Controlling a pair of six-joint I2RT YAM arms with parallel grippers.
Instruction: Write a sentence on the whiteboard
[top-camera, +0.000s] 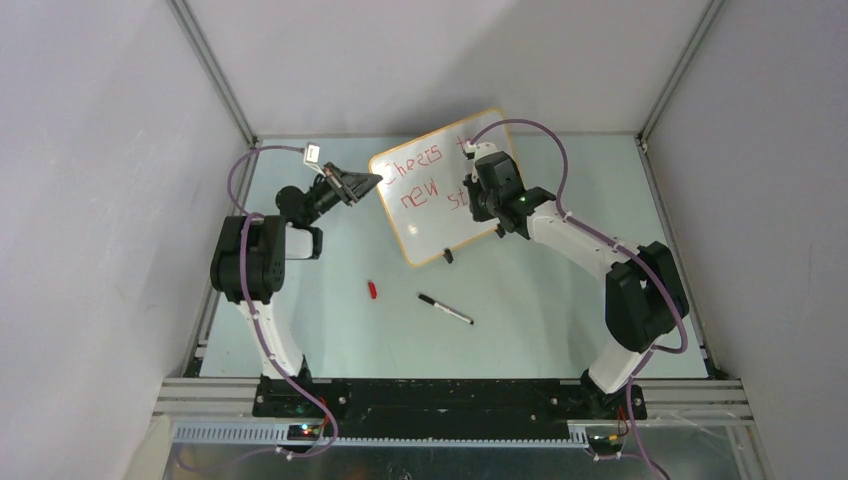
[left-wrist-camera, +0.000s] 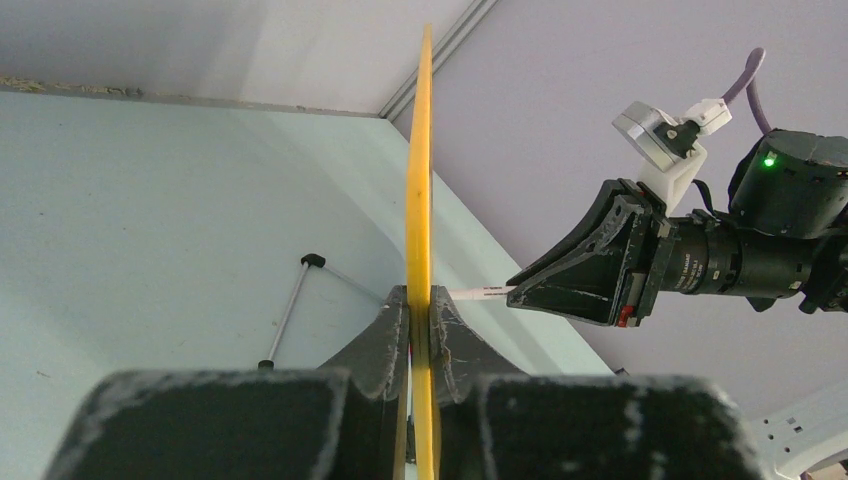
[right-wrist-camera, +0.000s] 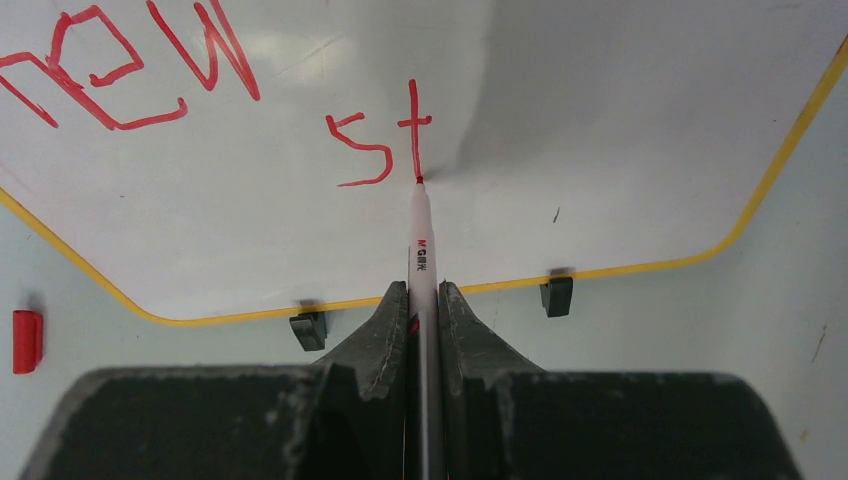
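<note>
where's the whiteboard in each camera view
Top external: the whiteboard stands tilted at the centre, towards the back.
Left wrist: edge-on, a thin yellow strip rising from between the left jaws.
Right wrist: its white face fills the upper frame.
Shared landmark: the red marker, tip on the board in the right wrist view, right of the strip in the left.

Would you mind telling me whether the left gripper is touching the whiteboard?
Touching. The left wrist view shows the left gripper shut on the whiteboard, with a finger pressed against each face of its yellow edge.
</note>
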